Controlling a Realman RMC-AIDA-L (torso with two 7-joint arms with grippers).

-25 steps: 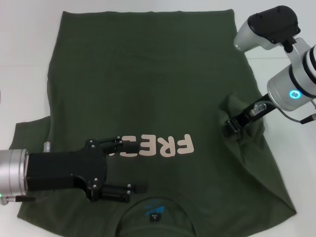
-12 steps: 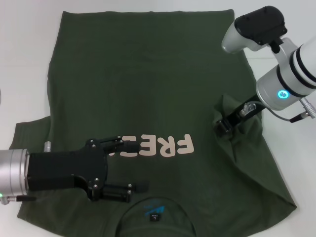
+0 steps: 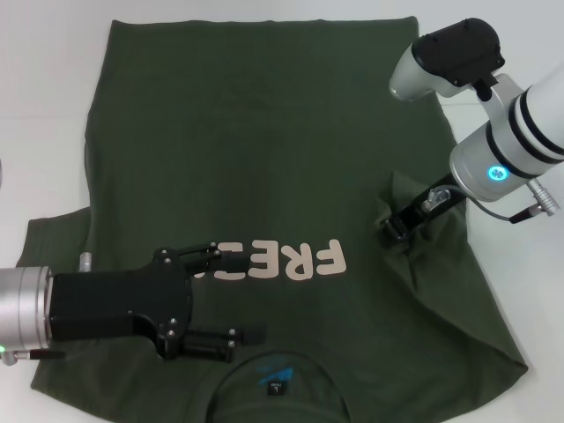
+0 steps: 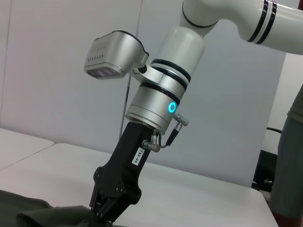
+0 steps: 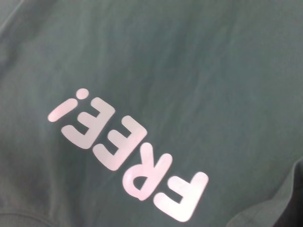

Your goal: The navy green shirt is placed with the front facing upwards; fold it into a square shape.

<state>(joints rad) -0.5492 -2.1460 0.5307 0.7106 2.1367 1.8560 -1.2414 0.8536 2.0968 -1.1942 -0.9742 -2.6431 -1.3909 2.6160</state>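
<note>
the navy green shirt [image 3: 264, 167] lies flat and face up on the white table [image 3: 44, 106], collar [image 3: 278, 388] nearest the robot, hem at the far edge, so its long axis runs straight away from the body. the "free!" print [image 3: 282, 260] crosses the chest. the right gripper [image 3: 392, 231] sits at the shirt's right side by the sleeve, its fingers closed on a raised bunch of the fabric there; the cloth peaks up around them. from that pinch the shirt's middle lies to the robot's left, so the fold, by my reading, carries this edge inward toward the print. the left gripper [image 3: 238, 295] hovers over the left chest, its 2 fingers spread apart, holding nothing. the right arm is plainly the nearer one to the sleeve being folded.
</note>
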